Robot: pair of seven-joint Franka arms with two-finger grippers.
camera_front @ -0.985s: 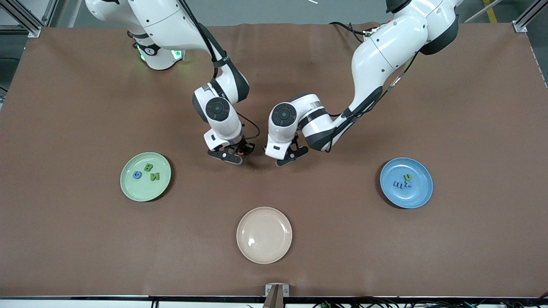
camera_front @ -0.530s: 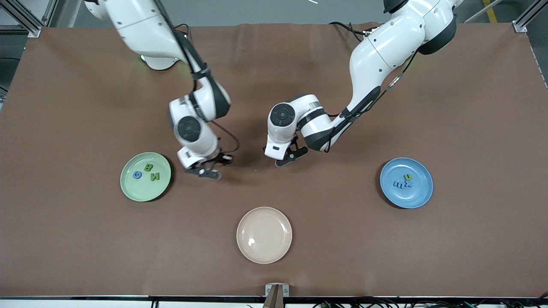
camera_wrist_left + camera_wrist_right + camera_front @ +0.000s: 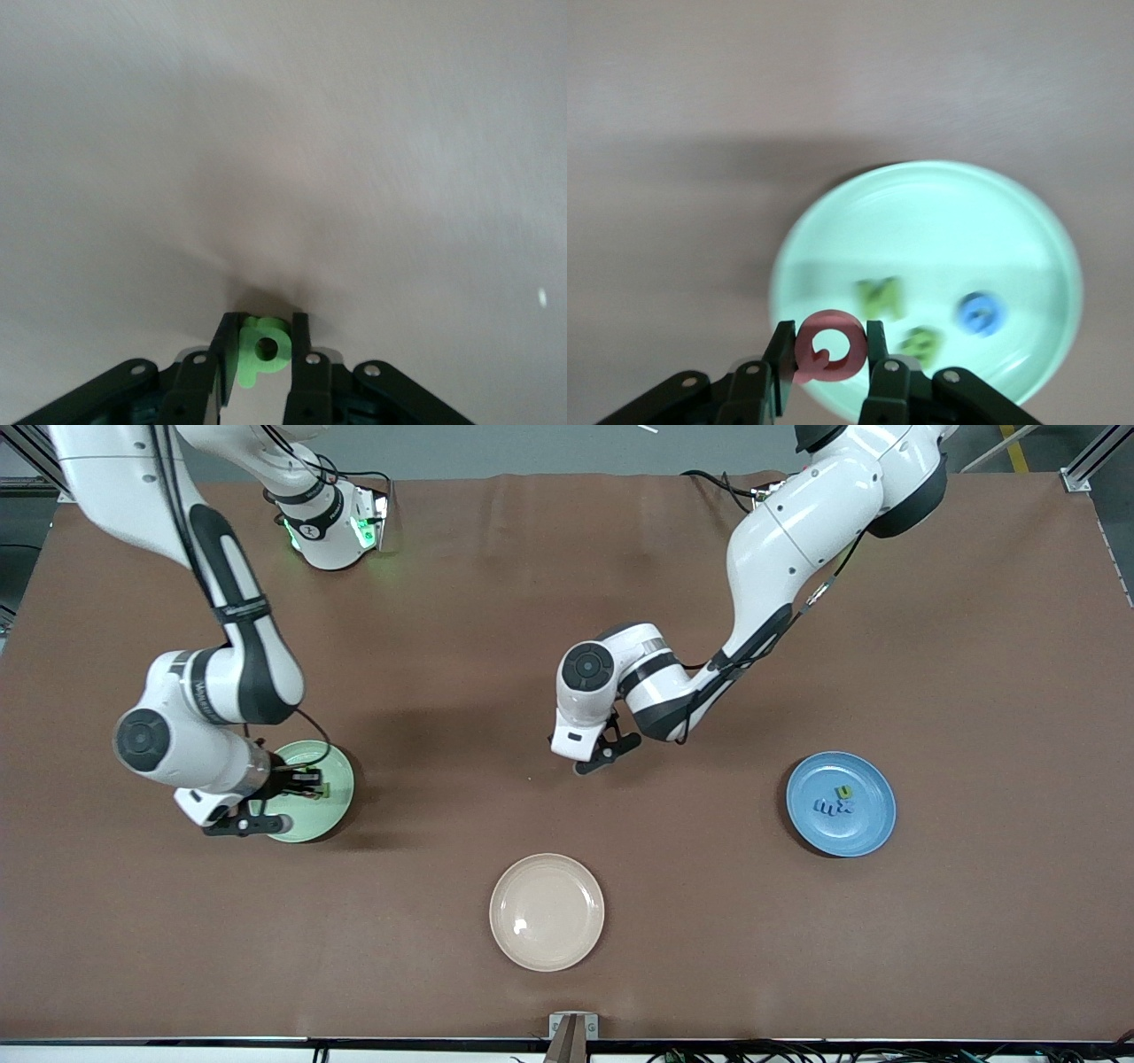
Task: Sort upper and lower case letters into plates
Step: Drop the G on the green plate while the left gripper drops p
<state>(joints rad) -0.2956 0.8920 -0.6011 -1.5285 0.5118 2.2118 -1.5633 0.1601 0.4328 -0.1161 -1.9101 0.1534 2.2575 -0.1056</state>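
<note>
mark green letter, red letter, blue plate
green letter [image 3: 262, 349], left wrist view, face beside its hole
red letter [image 3: 828, 346], right wrist view, lower ring edge
blue plate [image 3: 873, 828], front view, bare floor near the rim

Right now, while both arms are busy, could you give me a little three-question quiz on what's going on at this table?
1. True or false: the left gripper holds a green letter.
2. The right gripper, holding a red letter, hangs over which plate? A) the blue plate B) the green plate C) the beige plate
3. Fill in: the number of letters lying in the green plate is ____.

Key: 1 true; 2 B; 3 three.
</note>
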